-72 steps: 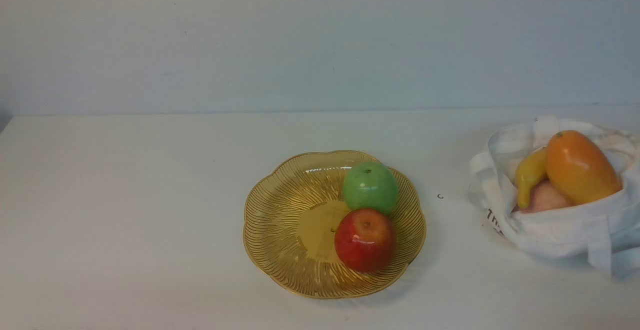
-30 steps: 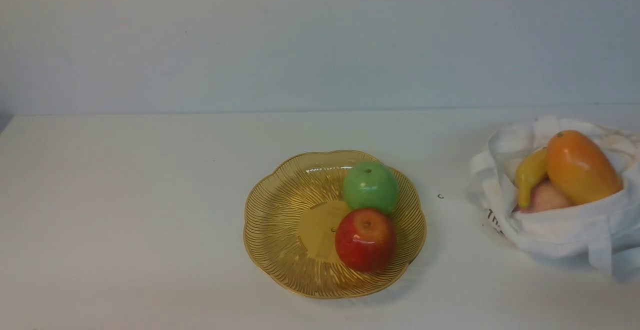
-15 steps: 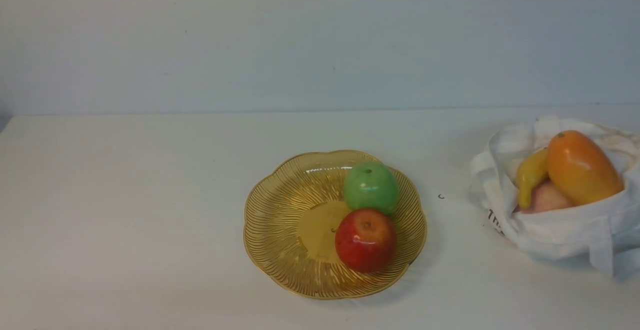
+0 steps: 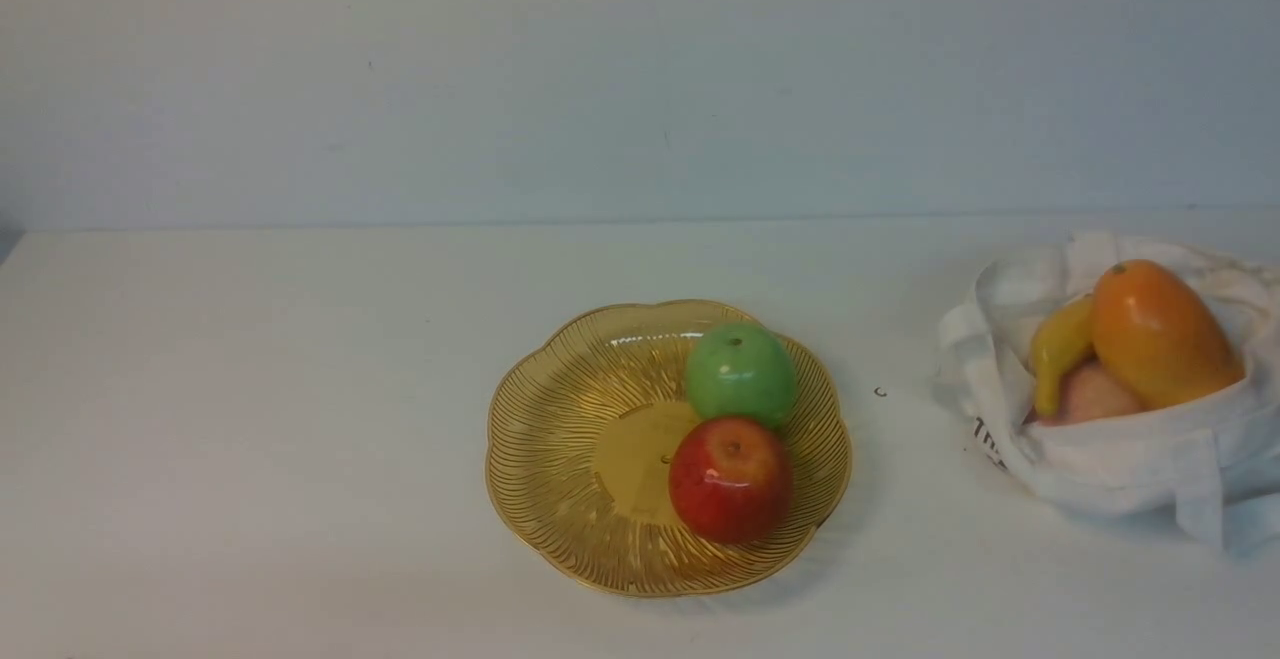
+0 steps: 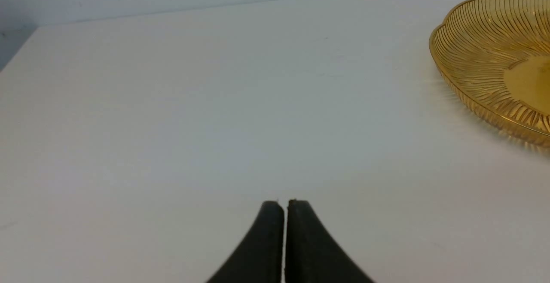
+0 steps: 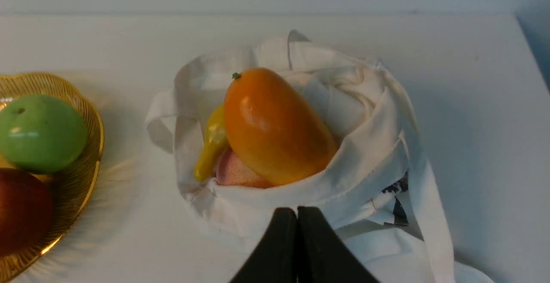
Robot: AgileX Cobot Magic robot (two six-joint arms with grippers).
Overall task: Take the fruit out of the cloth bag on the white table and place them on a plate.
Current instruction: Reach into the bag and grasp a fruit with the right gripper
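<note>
Both my left claw (image 5: 285,203) and my right claw (image 6: 297,211) are clenched, grasping nothing. The bag (image 4: 1120,469), right of the plate (image 4: 560,459), contains a mango (image 4: 1160,334).

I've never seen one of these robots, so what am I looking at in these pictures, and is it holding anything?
It is a robot with two arms, each ending in a gripper. One camera sits between the arms and looks forward over the white table. The other two ride on the wrists, so each sees its own fingertips.

Near the middle stands a golden plate with a green apple and a red apple. On the robot's right lies a cloth bag with a mango, something yellow, perhaps a banana, and a pinkish fruit.

The left gripper and right gripper are both shut, holding nothing.
</note>
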